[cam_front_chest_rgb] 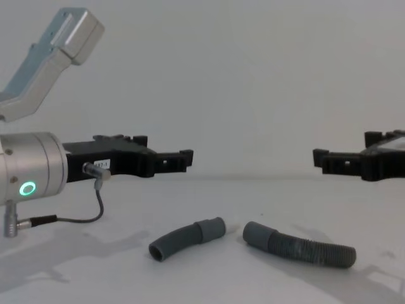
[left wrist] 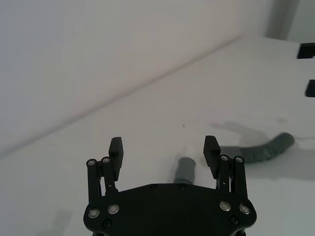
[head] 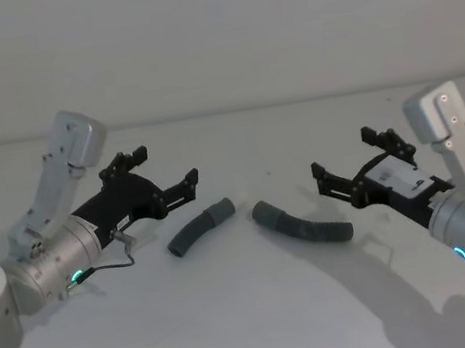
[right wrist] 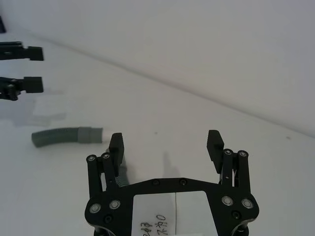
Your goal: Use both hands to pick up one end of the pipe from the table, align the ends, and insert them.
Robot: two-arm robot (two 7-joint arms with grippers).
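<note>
Left hand point(head: 165, 168): black, fingers spread and empty, above the matte off-white tabletop point(head: 257, 322). Centre: short pipe piece point(head: 199, 230), curved, corrugated grey, lying flat. Its smooth cuff point(head: 221, 210) faces, without touching, the socket cuff point(head: 266, 214) of the longer pipe piece point(head: 305, 224). Right hand point(head: 343, 152): likewise spread and empty.

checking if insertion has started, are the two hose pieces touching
Apart. The chest view shows a strip of bare table between the short hose's cuff and the longer hose's cuff; the head view agrees.
</note>
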